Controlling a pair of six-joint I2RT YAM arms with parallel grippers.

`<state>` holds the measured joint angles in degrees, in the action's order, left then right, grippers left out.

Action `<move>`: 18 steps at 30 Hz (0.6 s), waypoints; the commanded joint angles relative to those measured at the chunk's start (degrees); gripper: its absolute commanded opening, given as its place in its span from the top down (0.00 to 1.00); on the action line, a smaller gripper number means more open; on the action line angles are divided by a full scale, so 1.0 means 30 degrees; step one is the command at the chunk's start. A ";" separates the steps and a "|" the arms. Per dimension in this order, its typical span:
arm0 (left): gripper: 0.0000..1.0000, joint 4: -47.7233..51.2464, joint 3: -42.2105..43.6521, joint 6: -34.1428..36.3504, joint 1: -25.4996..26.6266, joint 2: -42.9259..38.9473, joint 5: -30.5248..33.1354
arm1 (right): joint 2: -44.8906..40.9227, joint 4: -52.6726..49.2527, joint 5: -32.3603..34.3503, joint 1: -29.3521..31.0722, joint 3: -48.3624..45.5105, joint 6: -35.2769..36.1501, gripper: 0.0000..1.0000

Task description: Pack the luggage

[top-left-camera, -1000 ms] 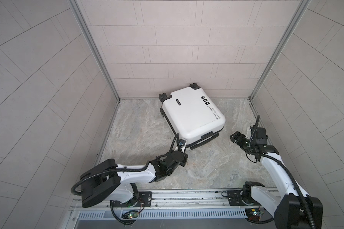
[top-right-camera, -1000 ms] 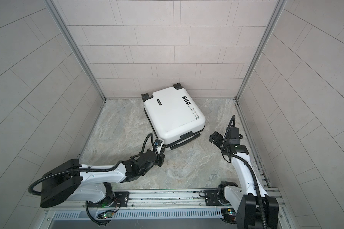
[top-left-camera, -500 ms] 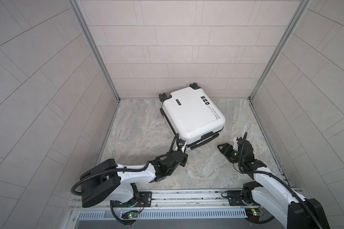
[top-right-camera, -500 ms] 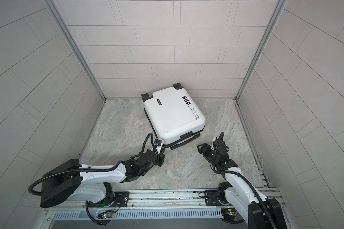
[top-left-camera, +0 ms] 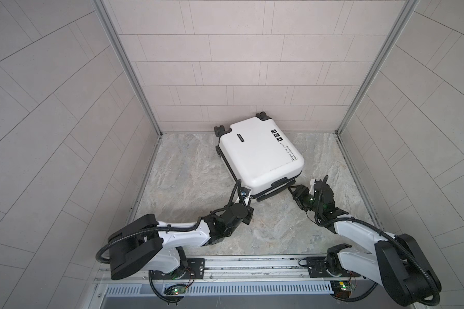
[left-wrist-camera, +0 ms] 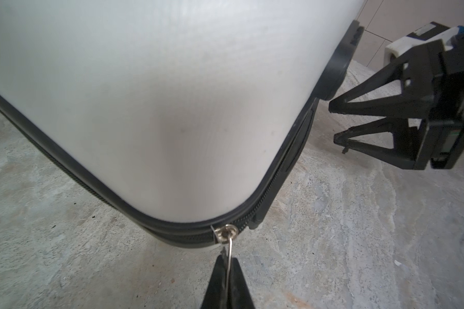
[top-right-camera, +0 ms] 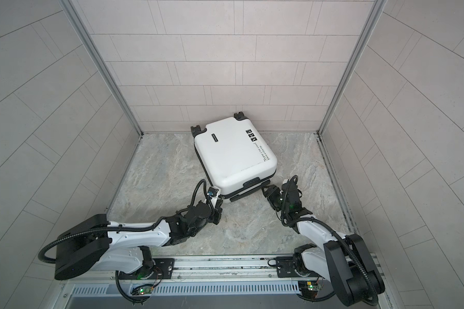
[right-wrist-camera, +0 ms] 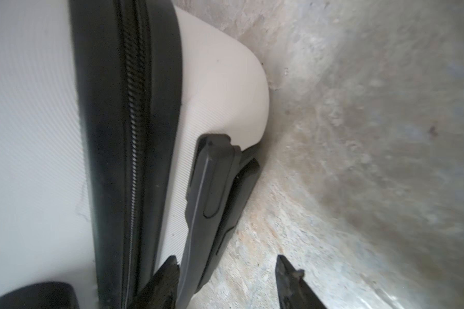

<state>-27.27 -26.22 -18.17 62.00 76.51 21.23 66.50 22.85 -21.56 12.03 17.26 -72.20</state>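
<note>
Tiled walls (top-left-camera: 225, 67) close three sides of a grey marbled floor (top-left-camera: 188, 171). On it, toward the back and about midway across, the luggage (top-left-camera: 260, 157) (top-right-camera: 233, 155) lies flat and skewed, zipped shut with the lettered white shell up. Its wheel end is by the back wall and its handle end faces the arms.

In both top views the left arm (top-left-camera: 182, 235) stretches low to the case's near left corner, and the right arm (top-left-camera: 359, 230) to the near right corner.

In the left wrist view the left gripper (left-wrist-camera: 227, 264) has its fingers pressed together on the thin metal pull (left-wrist-camera: 229, 248) that hangs from the slider at that corner. The right gripper (left-wrist-camera: 332, 123) (right-wrist-camera: 225, 259) is just beside the case with its fingers apart and nothing between them. The right wrist view shows one fingertip (right-wrist-camera: 169, 267) against the edge of the black handle (right-wrist-camera: 214, 182), though whether they touch is unclear.

Black wheels (top-left-camera: 221, 130) stick out at the far end. The black zipper (right-wrist-camera: 131, 133) runs round the shell's edge.
</note>
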 commanded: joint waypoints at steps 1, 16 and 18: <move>1.00 -0.2044 -0.0431 -0.0188 -0.0100 -0.0039 0.0151 | 0.0807 0.2142 0.0306 0.0222 0.0363 -0.1158 0.42; 1.00 -0.2344 -0.0229 -0.0261 -0.0128 0.0188 -0.0186 | 0.4765 0.6059 0.0906 0.1844 0.0977 -0.2493 0.59; 1.00 -0.2353 -0.0226 -0.0255 -0.0125 0.0189 -0.0193 | 0.5088 0.6598 0.1111 0.1934 0.0887 -0.2591 0.61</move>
<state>-28.82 -26.22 -18.44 61.49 77.36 20.86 80.51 37.80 -20.25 17.12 19.07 -78.63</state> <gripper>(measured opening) 0.055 0.399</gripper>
